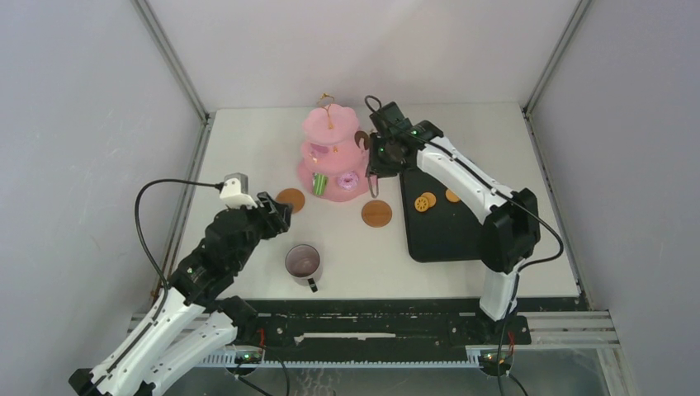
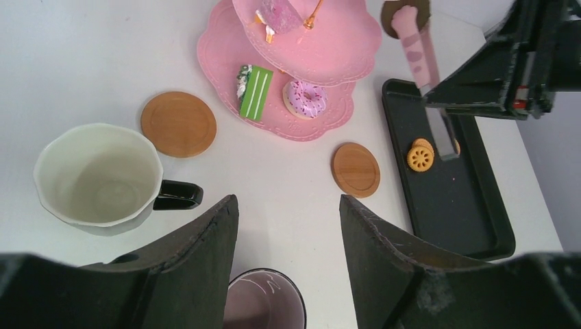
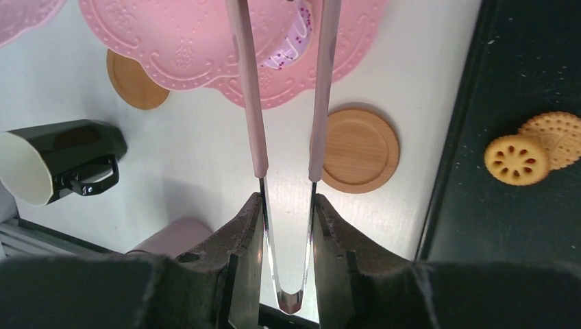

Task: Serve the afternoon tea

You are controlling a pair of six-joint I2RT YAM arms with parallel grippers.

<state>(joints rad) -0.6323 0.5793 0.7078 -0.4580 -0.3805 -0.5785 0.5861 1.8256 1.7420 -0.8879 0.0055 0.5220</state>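
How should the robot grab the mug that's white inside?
Probably by its rim: the mug stands upright with its mouth open, so the left gripper could drop from above, one finger inside, one outside, on the wall away from the black handle.

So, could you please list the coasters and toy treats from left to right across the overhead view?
round brown wooden coaster → green striped toy cake slice → purple-iced toy doughnut → second round brown wooden coaster → yellow round toy biscuits → lone orange toy biscuit
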